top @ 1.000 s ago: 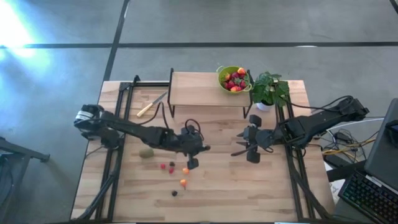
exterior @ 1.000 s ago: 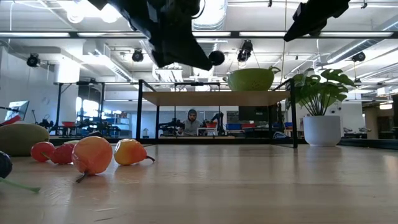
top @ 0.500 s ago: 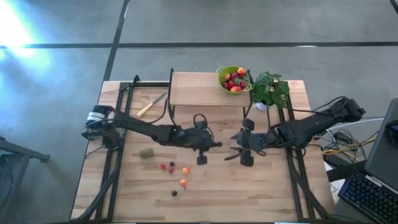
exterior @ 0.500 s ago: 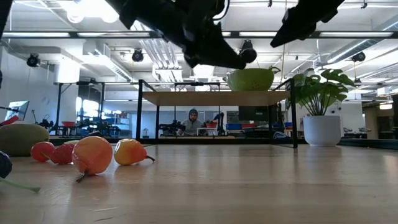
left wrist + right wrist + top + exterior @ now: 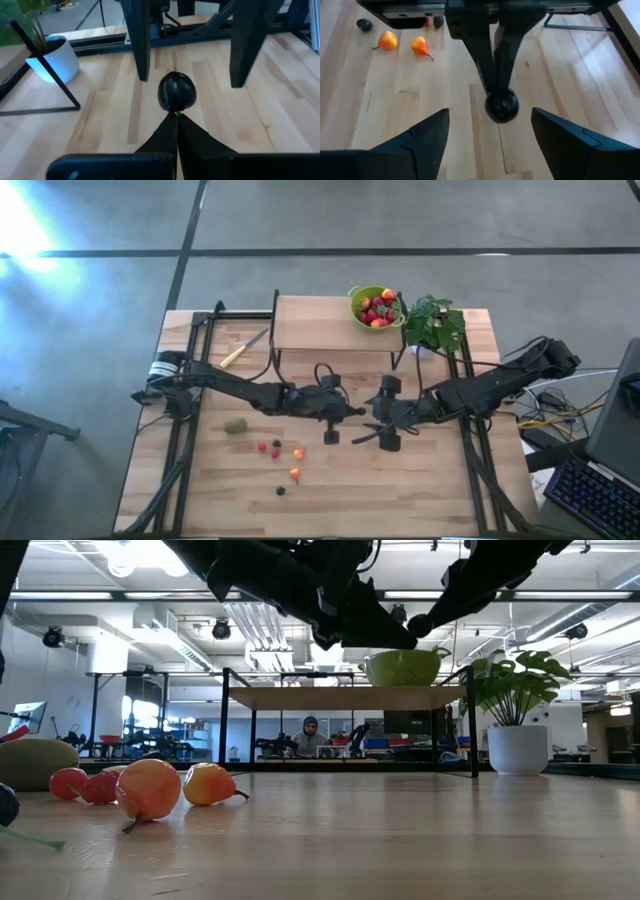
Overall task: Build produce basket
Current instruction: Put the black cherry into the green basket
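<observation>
So, basket: we see the green basket (image 5: 375,306) on the raised shelf (image 5: 320,322) at the back of the table (image 5: 420,490), just beside the potted plant (image 5: 432,325); it already holds a heap of red and orange fruits.
Berry in hand: we have a dark berry (image 5: 176,92) pinched by its stem at the tips of the left gripper (image 5: 356,414), fingers pressed together, held above mid-table.
Right gripper: we see the right gripper (image 5: 366,428) facing it, fingers spread wide to either side of the berry without touching it; this looks to us like a handover about to happen.
Loose produce: we count red berries (image 5: 268,448), an orange fruit (image 5: 298,453), another orange one (image 5: 294,473) and two dark berries (image 5: 280,490) lying on the near left of the table, with the kiwi (image 5: 235,425) a little apart toward the left edge.
Knife: we note the knife (image 5: 243,349) lying at the back left, clear of everything.
Done: we judge the basket partly filled.
Left: we judge that the held berry has to pass across and reach the basket, then the scattered fruits and the kiwi follow.
</observation>
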Motion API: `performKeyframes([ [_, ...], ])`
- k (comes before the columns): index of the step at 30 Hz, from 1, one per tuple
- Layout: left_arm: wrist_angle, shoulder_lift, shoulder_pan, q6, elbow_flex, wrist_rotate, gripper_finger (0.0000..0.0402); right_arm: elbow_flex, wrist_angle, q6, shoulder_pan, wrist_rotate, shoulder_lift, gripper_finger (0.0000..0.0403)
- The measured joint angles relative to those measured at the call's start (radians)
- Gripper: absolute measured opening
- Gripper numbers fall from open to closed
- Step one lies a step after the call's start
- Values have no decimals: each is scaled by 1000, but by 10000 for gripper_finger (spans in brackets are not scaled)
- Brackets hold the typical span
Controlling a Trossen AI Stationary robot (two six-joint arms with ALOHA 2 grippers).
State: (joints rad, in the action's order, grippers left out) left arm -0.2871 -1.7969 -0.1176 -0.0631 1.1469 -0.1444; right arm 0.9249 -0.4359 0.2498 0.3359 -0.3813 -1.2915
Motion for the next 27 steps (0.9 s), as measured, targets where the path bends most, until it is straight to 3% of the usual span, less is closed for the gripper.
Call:
performKeyframes([
  [7,-52,0,0,-14,-1,0,1,0,53,-19,0,-5,-16,292],
  [11,-54,0,0,-14,-2,2,1,0,67,-26,0,-7,-31,280],
  [27,-53,0,-1,-13,-2,25,2,0,72,-46,-2,-15,-38,136],
])
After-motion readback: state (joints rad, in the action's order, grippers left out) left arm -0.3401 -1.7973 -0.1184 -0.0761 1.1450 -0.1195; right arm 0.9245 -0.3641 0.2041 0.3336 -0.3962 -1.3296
